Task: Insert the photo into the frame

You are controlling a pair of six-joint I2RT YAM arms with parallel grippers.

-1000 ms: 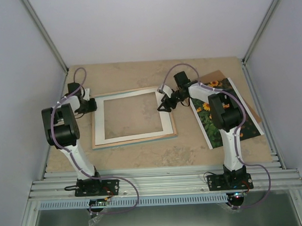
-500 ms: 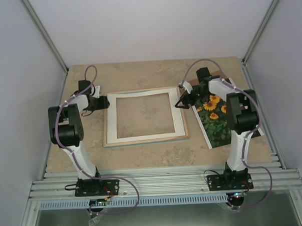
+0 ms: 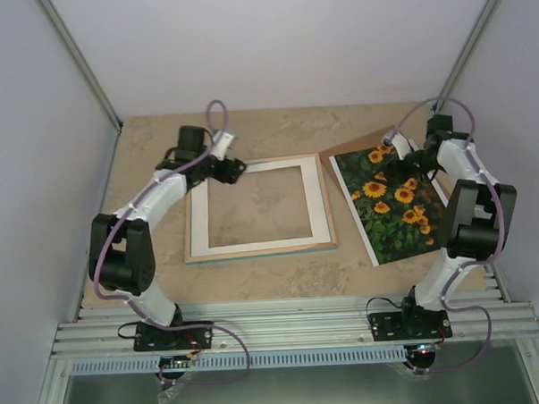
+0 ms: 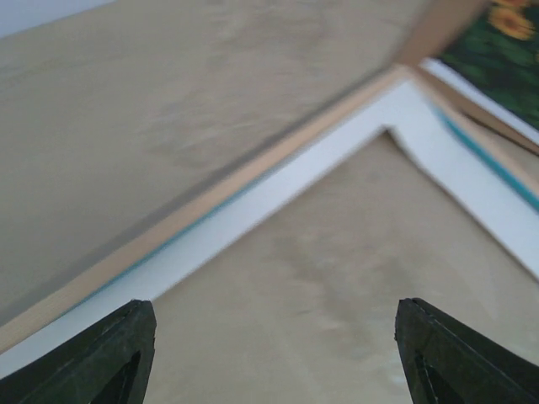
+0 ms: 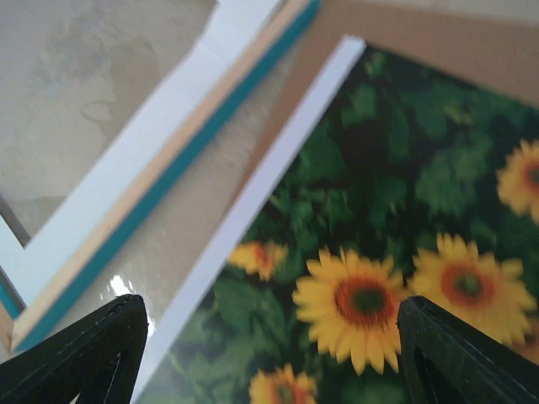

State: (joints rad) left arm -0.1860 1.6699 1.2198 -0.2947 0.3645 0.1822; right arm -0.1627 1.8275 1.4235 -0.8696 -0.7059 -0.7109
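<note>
Left wrist view, though blurred, shows the left gripper spread wide and empty near the far-left corner of the frame. The frame is a flat rectangle with pale wooden back edges, a turquoise rim and a white mat, lying on the mottled beige table. The right gripper likewise gapes with nothing between its fingers over the white-bordered sunflower photo, which lies just right of the frame on a brown backing panel; whether its tips graze the print is hard to say.
</note>
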